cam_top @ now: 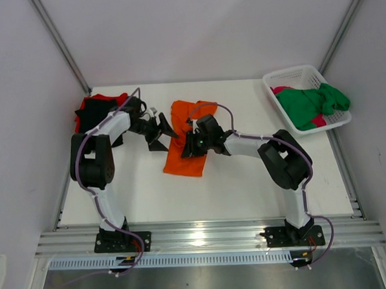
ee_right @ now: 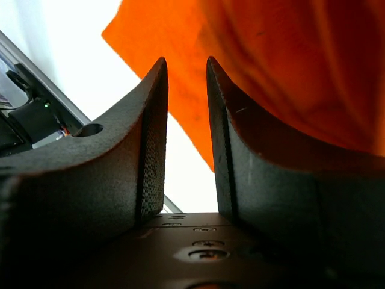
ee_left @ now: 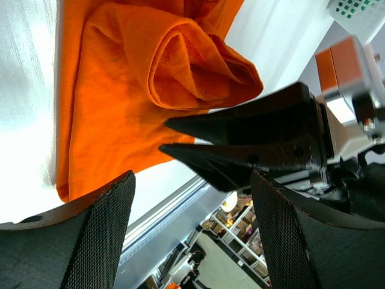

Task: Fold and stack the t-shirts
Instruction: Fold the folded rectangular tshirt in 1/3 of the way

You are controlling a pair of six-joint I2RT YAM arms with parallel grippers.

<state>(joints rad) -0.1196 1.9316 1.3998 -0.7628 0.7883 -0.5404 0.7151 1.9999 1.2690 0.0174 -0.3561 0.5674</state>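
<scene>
Bright orange cloth t-shirt (cam_top: 181, 161) is lying mid-tabletop (cam_top: 240, 187), gathered into a long strip running near to far. A rumpled, rolled-over bunch along one side is showing in the left wrist view. Right end effector (ee_right: 185, 60) is sitting low over the shirt's middle, jaws standing narrowly parted. Bare tabletop is showing through the gap, and no cloth is pinched that I can see. Left end effector (cam_top: 163, 137) is hovering just beside the shirt's left edge, jaws spread wide, holding nothing. Cloth is reading as light, thin and limp; it is likely going to drape and slide rather than hold a crease. A pinch is best taking a hem or corner through both layers, not the loose bunch (which would probably unroll when lifted). The near left corner and the long left edge are lying flat and exposed, looking like the most promising holds. Red t-shirt (cam_top: 103, 99) and black t-shirt (cam_top: 90, 115) are piling together at the far left, partly hidden behind the left arm. Green t-shirt (cam_top: 307, 103) and magenta-pink t-shirt (cam_top: 281, 89) are heaping in the white plastic lattice basket (cam_top: 291, 71) at far right. Open room is lying in front of the orange shirt and to its right. The two end effectors are working close together, so crossing paths is looking like the main risk, and the left wall is crowding the left arm.
</scene>
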